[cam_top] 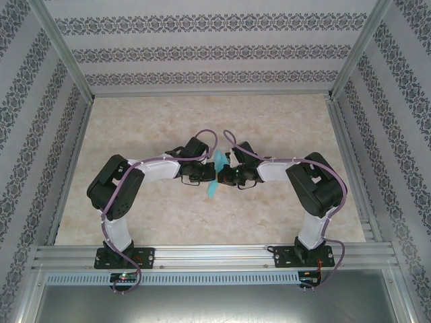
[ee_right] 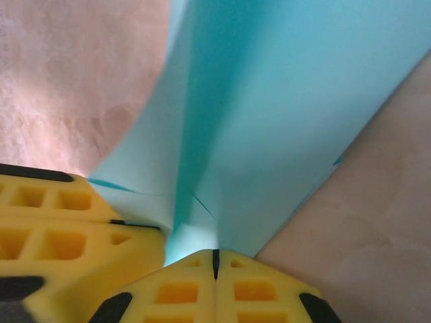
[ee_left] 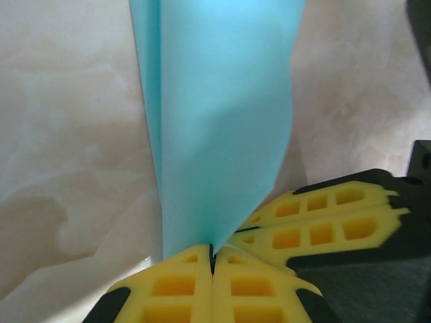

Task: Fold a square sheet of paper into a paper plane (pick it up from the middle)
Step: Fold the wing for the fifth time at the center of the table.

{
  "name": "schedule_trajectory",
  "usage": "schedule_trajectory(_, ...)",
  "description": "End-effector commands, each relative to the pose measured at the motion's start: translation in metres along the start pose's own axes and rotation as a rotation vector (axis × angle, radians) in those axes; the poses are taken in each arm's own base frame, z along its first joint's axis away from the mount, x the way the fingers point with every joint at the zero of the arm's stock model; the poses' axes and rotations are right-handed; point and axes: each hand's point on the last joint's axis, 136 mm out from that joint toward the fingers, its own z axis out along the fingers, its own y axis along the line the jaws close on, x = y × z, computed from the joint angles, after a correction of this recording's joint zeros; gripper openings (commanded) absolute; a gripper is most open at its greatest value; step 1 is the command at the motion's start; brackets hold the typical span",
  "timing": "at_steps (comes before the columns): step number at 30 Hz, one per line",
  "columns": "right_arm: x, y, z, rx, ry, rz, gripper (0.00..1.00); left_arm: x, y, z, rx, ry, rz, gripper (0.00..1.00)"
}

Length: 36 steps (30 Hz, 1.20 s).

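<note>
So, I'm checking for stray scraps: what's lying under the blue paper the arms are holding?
Bare marbled tabletop shows on either side of the folded turquoise paper. The patch directly beneath the paper is covered, so I can't tell what lies there.

1. Two arms are counted: one left arm [cam_top: 128, 182] and one right arm [cam_top: 311, 180].
2. Two grippers are counted: one left gripper [ee_left: 212, 259] and one right gripper [ee_right: 215, 259].
3. Four yellow fingers [ee_left: 175, 289] are counted in the left wrist view, two to each gripper.
4. One piece of turquoise paper [cam_top: 213, 188] is counted.
5. Two purple cables [cam_top: 202, 142] are counted, one run along each arm.
6. One table [cam_top: 202, 114] is counted, with a pale marbled top.
7. Three patterned walls [cam_top: 202, 50] are counted, one at the back and one at each side.
</note>
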Motion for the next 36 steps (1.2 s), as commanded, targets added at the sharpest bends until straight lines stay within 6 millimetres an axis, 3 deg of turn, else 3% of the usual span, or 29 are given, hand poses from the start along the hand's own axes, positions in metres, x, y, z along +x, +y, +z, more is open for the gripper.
schedule_trajectory(1,0.005,-0.01,-0.001,0.015,0.006,0.035,0.04,-0.005,-0.014,0.005,0.041,-0.007,0.006,0.07)
schedule_trajectory(24,-0.003,-0.003,-0.007,-0.083,-0.046,0.077,0.03,-0.004,-0.009,0.026,0.057,0.008,-0.039,0.08)
schedule_trajectory(36,-0.011,-0.007,-0.026,-0.062,-0.088,0.089,0.05,-0.001,0.003,0.03,0.023,0.023,-0.036,0.08)
